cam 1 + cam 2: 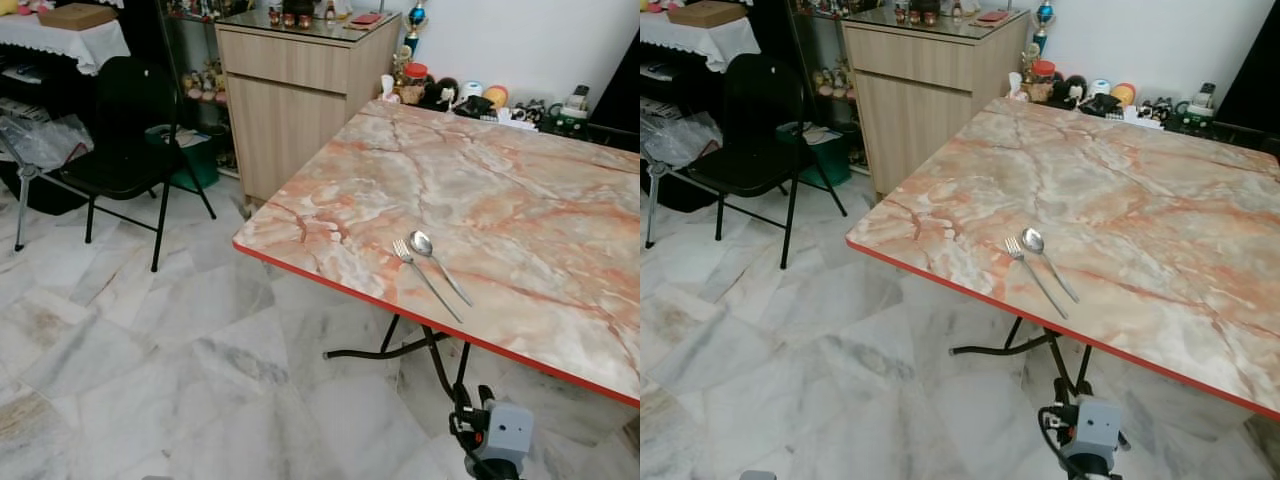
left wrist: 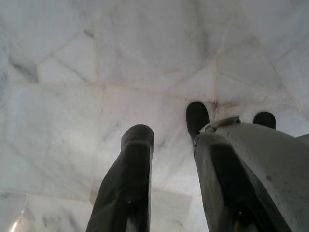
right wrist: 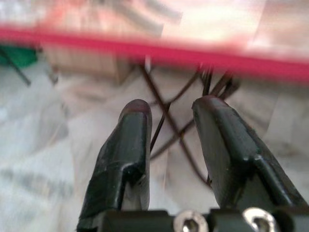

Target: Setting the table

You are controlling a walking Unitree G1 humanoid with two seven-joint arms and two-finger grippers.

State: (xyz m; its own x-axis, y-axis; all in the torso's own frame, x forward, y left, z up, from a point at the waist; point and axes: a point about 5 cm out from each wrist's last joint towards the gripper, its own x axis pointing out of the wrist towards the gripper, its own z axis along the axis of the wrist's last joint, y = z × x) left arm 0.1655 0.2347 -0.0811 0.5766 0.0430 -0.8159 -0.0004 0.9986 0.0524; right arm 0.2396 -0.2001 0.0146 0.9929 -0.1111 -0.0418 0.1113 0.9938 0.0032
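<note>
Low down, the right gripper (image 3: 169,145) hangs with its two black fingers parted and nothing between them, pointing at the thin black folding legs (image 3: 166,125) under the table's red rim; in the left eye view its grey wrist housing (image 1: 497,432) sits at about five o'clock, below the table edge. The left gripper (image 2: 169,169) is likewise spread and empty, aimed at the pale grey-veined marble floor (image 2: 96,72). Outward from there, the silver metal fork (image 1: 424,276) and silver metal spoon (image 1: 437,262) lie side by side, just touching or nearly so, near the front edge of the peach-and-cream marble-patterned table (image 1: 520,190) with its red trim. My worry is the lift: raised carelessly, the right arm could catch the underside or the rim and jolt the table. Both pieces are flat, thin and slick, so a pinch from above may skid them toward the edge at six o'clock and off onto the floor. A black folding chair (image 1: 125,130) at ten o'clock and a light wooden cabinet (image 1: 300,90) at twelve stand well apart and pose little risk.
</note>
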